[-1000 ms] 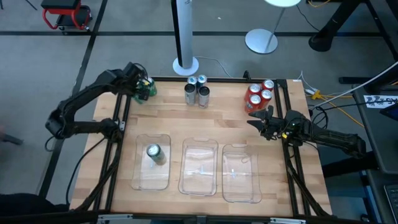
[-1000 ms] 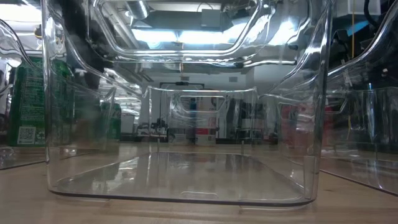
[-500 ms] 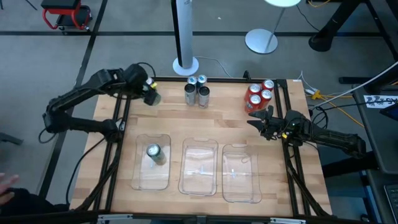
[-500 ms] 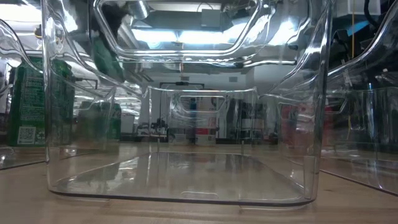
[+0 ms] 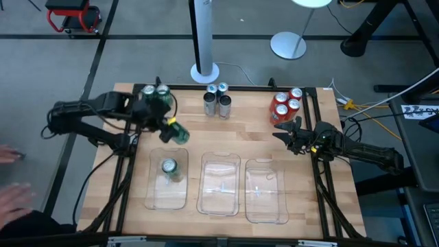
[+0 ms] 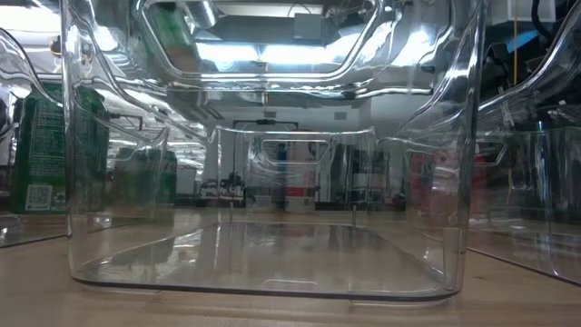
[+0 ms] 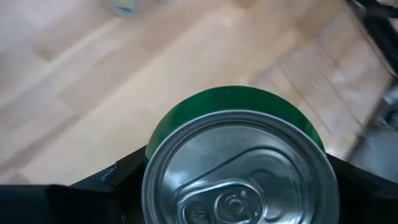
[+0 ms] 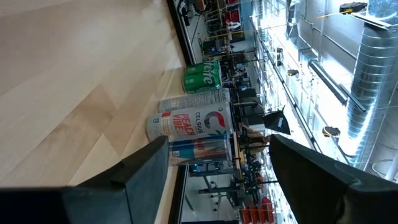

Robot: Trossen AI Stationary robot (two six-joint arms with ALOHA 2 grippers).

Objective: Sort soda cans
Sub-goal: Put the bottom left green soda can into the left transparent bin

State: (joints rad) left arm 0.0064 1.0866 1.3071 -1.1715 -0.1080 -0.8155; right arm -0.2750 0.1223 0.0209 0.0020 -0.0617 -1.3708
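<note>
In the high view my left gripper [image 5: 171,130] hangs over the table between the far-left corner and the left tray, shut on a green can [image 5: 178,134]. Two green cans [image 5: 155,90] stand on their bases at the far-left corner. A third green can [image 5: 169,167] stands upright in the left tray [image 5: 155,195] and also shows in the low view [image 6: 50,150]. Four silver-grey cans [image 5: 217,99] stand at the far middle. Several red cans [image 5: 287,103] stand at the far right. My right gripper [image 5: 284,130] is open just near of the red cans, touching nothing. My left gripper pinches the green can's upper wall [image 7: 163,127] just below the silver top [image 7: 239,174], one finger [image 7: 118,180] on either side. The fingers come from above, slanting toward the table's right. The can is lifted clear of the table and hangs tilted below them.
Three clear trays lie side by side on the near half: left, middle [image 5: 219,199] and right [image 5: 267,206]. The middle tray [image 6: 272,272] fills the low view. The right wrist view shows a red and silver can [image 8: 193,121] ahead. A person's hand [image 5: 10,199] shows beyond the left edge.
My left gripper has lifted one green can out of the group at the far-left corner. It has carried it toward the near edge and to the right, toward the left tray. The can now hangs tilted. The right arm has kept still.
</note>
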